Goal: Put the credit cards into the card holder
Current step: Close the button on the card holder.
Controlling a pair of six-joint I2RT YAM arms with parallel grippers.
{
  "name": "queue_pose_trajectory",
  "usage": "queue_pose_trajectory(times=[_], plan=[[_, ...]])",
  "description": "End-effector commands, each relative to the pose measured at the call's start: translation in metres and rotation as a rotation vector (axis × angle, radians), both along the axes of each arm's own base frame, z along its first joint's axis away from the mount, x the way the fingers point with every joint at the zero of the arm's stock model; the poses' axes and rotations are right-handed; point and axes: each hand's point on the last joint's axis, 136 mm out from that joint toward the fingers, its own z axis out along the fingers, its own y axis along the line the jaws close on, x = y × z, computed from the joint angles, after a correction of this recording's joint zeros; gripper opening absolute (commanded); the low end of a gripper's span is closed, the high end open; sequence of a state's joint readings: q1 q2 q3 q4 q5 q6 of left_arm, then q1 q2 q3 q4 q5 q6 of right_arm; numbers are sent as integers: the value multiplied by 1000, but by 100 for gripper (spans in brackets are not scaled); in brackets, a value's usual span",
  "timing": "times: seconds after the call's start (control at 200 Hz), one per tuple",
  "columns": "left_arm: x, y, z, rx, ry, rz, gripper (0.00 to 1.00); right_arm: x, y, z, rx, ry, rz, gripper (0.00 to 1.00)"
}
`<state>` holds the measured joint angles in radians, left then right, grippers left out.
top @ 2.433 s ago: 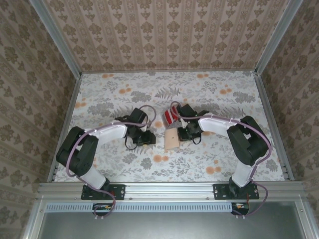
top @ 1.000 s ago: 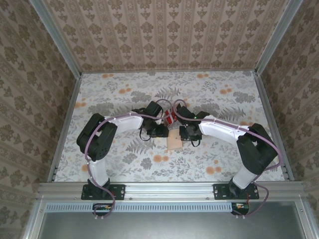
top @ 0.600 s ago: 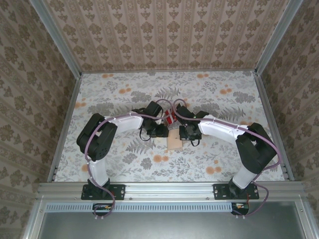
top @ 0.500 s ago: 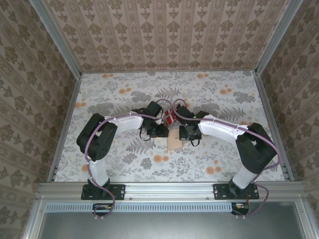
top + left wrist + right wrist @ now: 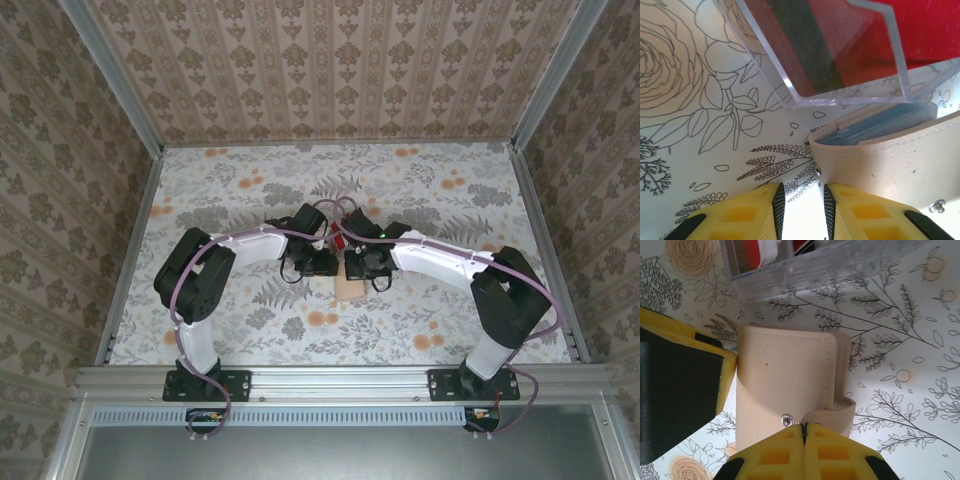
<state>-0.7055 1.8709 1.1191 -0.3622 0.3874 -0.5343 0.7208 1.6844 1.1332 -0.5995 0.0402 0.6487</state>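
The tan card holder (image 5: 785, 375) lies flat on the floral table between both arms, its blue-grey lining (image 5: 880, 127) showing at one open edge. My right gripper (image 5: 804, 432) is shut on its snap strap (image 5: 832, 417), which curls up from the holder's right side beside the metal stud (image 5: 786, 419). My left gripper (image 5: 800, 210) stands open on the table at the holder's corner (image 5: 900, 160), nothing between its fingers; one yellow finger (image 5: 727, 375) touches the holder's left edge. The red credit cards (image 5: 840, 50) stand in a clear box (image 5: 790, 85) just beyond.
In the top view the holder (image 5: 348, 289) peeks out below the two grippers (image 5: 322, 263) (image 5: 360, 265), with the clear card box (image 5: 338, 237) right behind them. Patterned walls and metal rails (image 5: 135, 230) enclose the table.
My right gripper has closed onto the holder's strap and shifted slightly left over the holder. The left arm, swung in beside the holder before that, has stayed put.
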Motion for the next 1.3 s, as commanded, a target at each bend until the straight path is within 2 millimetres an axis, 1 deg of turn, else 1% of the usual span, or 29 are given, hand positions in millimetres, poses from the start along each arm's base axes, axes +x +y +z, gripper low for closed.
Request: queue_pose_trajectory(times=[0.0,0.225,0.26,0.285,0.325,0.475,0.54,0.57,0.7,0.78,0.88,1.155,1.295], plan=[[-9,3,-13,28,28,-9,31,2,19,0,32,5,63,3],[-9,4,-12,26,27,-2,31,3,26,-12,50,26,83,3],[-9,4,-12,25,27,-3,31,0,26,-15,54,42,85,3],[-9,3,-12,24,26,-3,31,4,30,-15,74,29,83,3],[-10,3,-12,24,27,-1,31,4,30,-16,78,34,80,3],[-10,4,-14,28,31,0,31,0,27,-16,74,43,80,3],[-11,5,-15,30,32,-1,31,0,25,-13,68,38,77,3],[-11,5,-15,31,33,0,31,-5,18,-14,42,56,74,3],[-10,5,-14,34,30,-3,31,-7,4,-7,-1,40,57,3],[-10,5,-14,34,28,-2,31,-6,-2,-2,-9,34,51,3],[-9,4,-14,34,28,-1,31,-6,-7,-3,-33,41,52,3],[-9,4,-14,36,30,-4,31,-4,4,-15,-7,68,62,3],[-9,4,-15,38,30,-7,31,-3,10,-16,16,71,68,3]])
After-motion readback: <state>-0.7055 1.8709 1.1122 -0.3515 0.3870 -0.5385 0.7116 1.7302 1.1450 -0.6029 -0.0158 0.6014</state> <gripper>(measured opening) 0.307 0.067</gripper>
